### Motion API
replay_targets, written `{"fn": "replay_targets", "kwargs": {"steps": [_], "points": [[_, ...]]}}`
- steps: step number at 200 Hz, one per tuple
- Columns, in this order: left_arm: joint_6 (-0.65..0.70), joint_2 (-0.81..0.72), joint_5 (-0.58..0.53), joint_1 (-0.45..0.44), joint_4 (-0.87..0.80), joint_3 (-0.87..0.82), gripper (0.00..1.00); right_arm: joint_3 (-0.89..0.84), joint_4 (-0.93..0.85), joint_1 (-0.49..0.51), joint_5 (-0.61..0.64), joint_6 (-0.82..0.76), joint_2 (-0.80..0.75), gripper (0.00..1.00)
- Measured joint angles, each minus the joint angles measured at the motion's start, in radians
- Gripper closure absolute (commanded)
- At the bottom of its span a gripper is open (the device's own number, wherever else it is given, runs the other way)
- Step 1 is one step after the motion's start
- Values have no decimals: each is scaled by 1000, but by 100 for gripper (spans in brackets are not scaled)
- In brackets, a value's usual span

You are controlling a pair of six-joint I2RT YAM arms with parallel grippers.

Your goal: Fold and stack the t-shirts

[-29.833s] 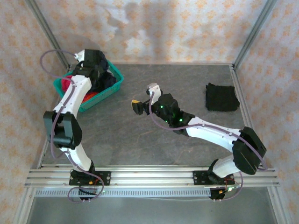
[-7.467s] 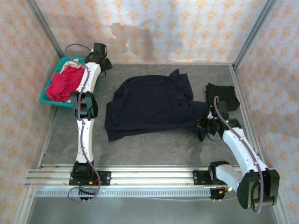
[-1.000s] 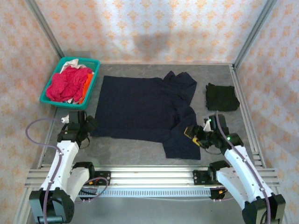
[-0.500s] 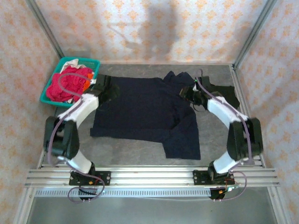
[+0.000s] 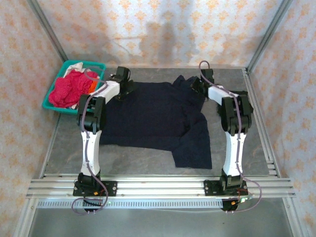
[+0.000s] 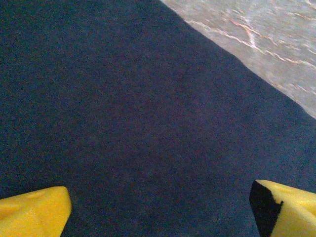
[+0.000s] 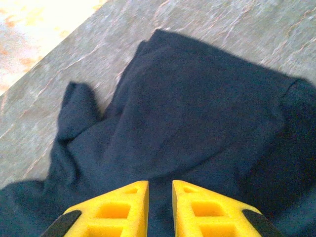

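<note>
A large dark navy t-shirt (image 5: 148, 113) lies spread across the table, its right side rumpled and one flap hanging toward the near edge. My left gripper (image 5: 124, 82) hovers over the shirt's far left part. In the left wrist view it (image 6: 160, 212) stands wide open over flat navy cloth (image 6: 123, 98), with nothing between its yellow fingertips (image 6: 34, 212). My right gripper (image 5: 196, 88) is at the rumpled far right part. In the right wrist view its jaws (image 7: 160, 190) are nearly together, with the navy cloth (image 7: 197, 108) beneath them.
A teal basket (image 5: 94, 63) at the far left holds a magenta-red shirt (image 5: 69, 89), some orange cloth (image 5: 93, 85) and white cloth (image 5: 74, 66). Bare grey tabletop (image 5: 148, 160) runs along the near side. Patterned walls close in the back and sides.
Both arms have stretched from near the front edge out to the shirt's far side. The right jaws have narrowed over the cloth. The left jaws are wide.
</note>
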Motion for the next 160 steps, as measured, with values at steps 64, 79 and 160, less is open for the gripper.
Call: {"fn": "replay_targets", "kwargs": {"steps": [64,79,160], "points": [[-74,64,27,26,-32,112,6,198,-89,-34,-19,39,153,80],[-79,86,32,38,-39,149,7,269,-119,-45,-23,54,193,80],[-83,195,72,65,-137,364,6,629,-246,-84,-64,103,384,67]]}}
